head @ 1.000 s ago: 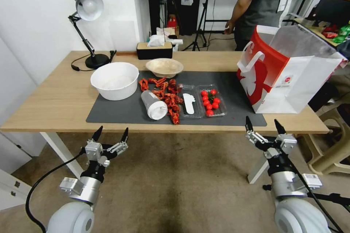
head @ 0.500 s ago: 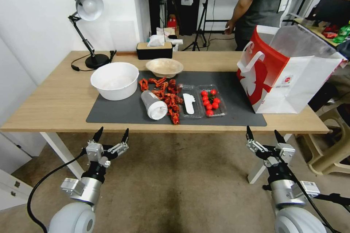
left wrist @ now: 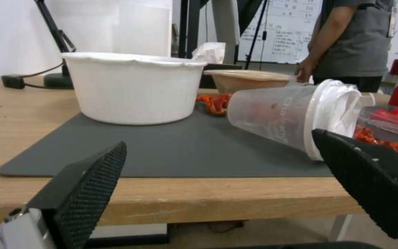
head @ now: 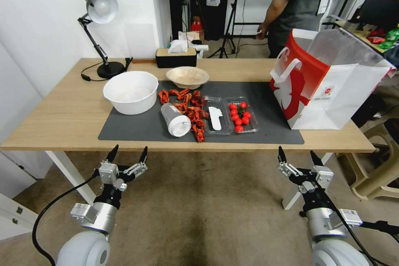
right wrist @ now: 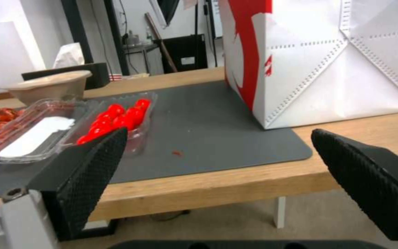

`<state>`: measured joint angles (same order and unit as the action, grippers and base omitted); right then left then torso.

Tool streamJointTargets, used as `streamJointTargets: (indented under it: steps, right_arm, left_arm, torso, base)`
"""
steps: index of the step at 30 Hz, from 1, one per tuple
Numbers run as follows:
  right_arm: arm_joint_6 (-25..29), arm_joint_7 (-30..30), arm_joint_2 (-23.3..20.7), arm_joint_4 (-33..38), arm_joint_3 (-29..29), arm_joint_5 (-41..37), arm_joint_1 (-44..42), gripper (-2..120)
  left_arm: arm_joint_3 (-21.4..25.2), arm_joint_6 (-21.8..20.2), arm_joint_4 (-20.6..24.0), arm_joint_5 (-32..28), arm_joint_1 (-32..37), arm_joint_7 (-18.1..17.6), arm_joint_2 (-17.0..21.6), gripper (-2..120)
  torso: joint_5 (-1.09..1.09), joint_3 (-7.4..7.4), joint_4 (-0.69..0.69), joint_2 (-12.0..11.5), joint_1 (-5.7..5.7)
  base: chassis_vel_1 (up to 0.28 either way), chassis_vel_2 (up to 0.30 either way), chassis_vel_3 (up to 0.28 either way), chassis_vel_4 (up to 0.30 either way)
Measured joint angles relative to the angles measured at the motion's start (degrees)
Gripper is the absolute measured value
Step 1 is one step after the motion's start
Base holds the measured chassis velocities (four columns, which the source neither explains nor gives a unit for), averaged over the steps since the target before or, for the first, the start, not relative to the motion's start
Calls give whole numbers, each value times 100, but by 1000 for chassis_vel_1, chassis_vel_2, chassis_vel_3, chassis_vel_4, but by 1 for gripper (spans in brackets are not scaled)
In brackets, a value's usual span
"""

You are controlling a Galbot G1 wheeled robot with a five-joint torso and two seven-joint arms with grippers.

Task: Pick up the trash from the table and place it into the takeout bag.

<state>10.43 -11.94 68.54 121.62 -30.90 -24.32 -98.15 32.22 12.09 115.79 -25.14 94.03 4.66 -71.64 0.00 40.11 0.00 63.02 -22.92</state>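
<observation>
In front of the table (head: pixel 62 112), right pincer (head: pixel 299 157) lower.

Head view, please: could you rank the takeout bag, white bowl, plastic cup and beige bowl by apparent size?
1. Takeout bag, clearly largest.
2. White bowl.
3 and 4. Beige bowl and plastic cup look alike in size; the bowl sits farther from the camera, so I would not rank them.
</observation>
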Motion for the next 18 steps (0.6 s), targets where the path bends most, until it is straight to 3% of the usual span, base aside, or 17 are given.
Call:
streamJointTargets:
  steps: [9, 12, 18]
  right_arm:
    - [-89, -14, 34, 102, 70, 106, -59, 100]
    - [-131, -21, 33, 157, 86, 142, -62, 100]
    - [-339, -135, -191, 176, 416, 154, 230, 100]
  left_arm:
    - [-132, -168, -4, -48, -391, -32, 214, 100]
    - [-322, -208, -38, -135, -563, -102, 463, 100]
    - [-404, -648, 281, -909, -667, -352, 775, 100]
  torso:
    - [1, 0, -1, 0, 0]
    - [0, 0, -1, 0, 0]
    - [0, 0, 0, 0, 0]
  base:
    - [0, 0, 0, 0]
    - [0, 0, 0, 0]
    - [0, 0, 0, 0]
